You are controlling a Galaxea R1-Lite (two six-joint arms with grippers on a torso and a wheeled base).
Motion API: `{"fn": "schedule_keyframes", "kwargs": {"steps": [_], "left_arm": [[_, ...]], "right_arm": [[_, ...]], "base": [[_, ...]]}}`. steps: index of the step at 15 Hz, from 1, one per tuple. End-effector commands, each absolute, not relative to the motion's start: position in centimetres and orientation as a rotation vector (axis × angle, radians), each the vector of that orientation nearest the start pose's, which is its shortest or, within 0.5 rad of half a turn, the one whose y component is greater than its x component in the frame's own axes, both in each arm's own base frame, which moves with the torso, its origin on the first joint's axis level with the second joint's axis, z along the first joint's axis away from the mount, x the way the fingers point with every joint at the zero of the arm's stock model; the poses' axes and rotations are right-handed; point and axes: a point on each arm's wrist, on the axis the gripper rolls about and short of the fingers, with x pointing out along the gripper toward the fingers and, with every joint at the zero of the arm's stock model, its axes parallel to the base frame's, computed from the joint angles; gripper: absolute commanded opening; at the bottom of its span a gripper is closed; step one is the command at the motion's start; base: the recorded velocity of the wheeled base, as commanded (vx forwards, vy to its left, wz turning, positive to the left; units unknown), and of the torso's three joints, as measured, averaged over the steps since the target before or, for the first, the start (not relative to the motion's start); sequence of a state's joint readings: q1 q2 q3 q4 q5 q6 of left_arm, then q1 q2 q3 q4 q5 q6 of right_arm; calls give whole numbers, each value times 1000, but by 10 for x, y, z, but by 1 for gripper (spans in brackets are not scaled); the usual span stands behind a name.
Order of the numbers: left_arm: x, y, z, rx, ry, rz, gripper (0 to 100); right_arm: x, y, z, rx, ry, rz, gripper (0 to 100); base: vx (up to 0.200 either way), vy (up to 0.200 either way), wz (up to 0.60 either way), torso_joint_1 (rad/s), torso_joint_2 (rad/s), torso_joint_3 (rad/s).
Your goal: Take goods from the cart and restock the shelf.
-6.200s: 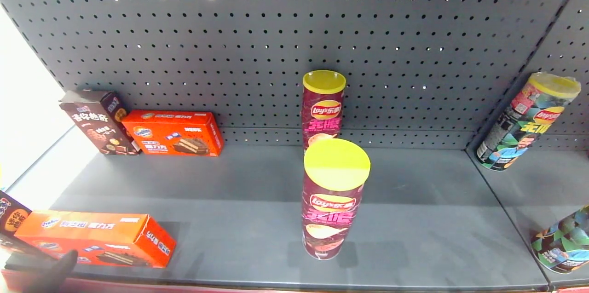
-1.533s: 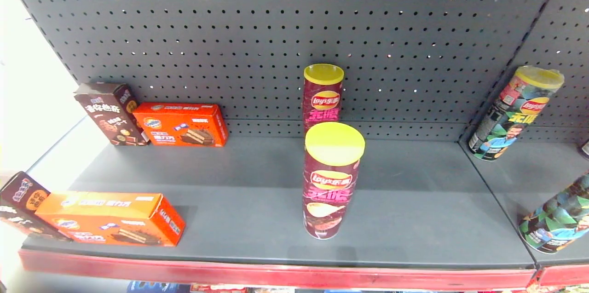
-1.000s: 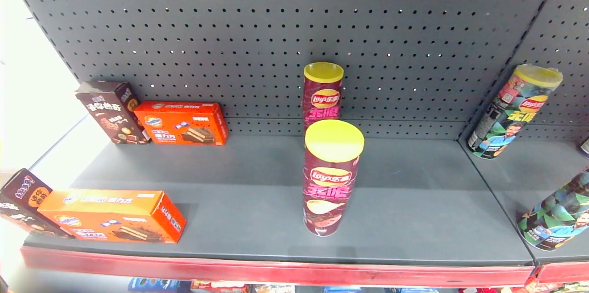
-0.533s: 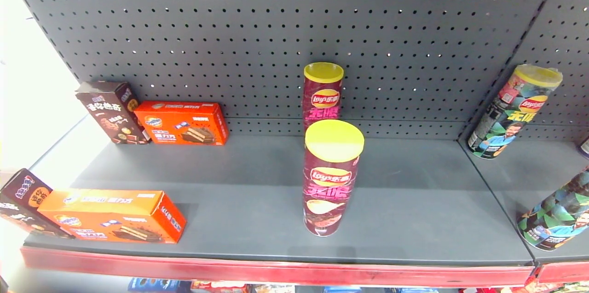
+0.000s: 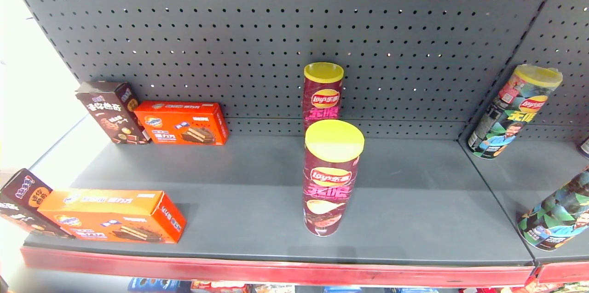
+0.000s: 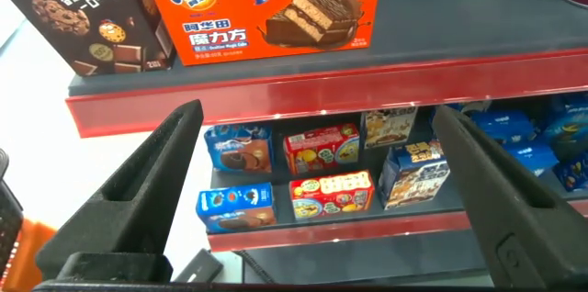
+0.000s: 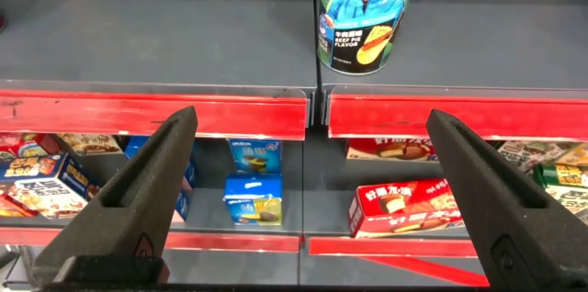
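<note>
On the grey shelf (image 5: 414,205) two maroon chip cans with yellow lids stand upright, one near the front edge and one against the back panel (image 5: 323,95). An orange box (image 5: 110,221) and a brown box (image 5: 23,201) lie at the front left. My left gripper (image 6: 317,113) hangs open in front of the shelf's red lip (image 6: 322,90), just below that orange box (image 6: 266,7). My right gripper (image 7: 312,116) is open and empty too, in front of the lip below a green-patterned can (image 7: 367,12).
A second orange box (image 5: 181,123) and brown box (image 5: 110,111) sit at the back left. On the neighbouring bay to the right stand two green-patterned cans (image 5: 515,113), (image 5: 554,217). A lower shelf holds several small boxes (image 6: 322,173). Bare shelf lies either side of the maroon cans.
The head camera has pulled back from the shelf since 6 s ago, and the left gripper tip has drawn away from the front orange box. Nothing has moved in the last second.
</note>
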State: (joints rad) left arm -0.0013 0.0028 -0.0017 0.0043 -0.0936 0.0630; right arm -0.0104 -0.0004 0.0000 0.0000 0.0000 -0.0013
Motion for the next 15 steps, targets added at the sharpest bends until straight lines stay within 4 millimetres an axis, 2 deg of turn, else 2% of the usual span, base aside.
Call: {"fn": "schedule_keyframes", "kwargs": {"steps": [1,2,11,13,15], "left_arm": [[-23,-2,76,63,3,-94,100],[-23,-2,76,62,5,-94,100],[-23,-2,76,62,5,-95,100],[-23,-2,76,61,5,-94,100],[-23,-2,76,61,5,-94,100]], "right_arm": [[-23,0,75,-2,0,-12,100],[-23,0,75,-2,0,-9,100],[-23,0,75,0,0,-11,100],[-23,0,75,0,0,-11,100],[-23,0,75,0,0,-11,100]], "base": [[0,0,-600,2,2,2],[0,0,-600,2,2,2],[0,0,0,0,0,0],[0,200,0,2,2,2],[0,0,0,0,0,0]]}}
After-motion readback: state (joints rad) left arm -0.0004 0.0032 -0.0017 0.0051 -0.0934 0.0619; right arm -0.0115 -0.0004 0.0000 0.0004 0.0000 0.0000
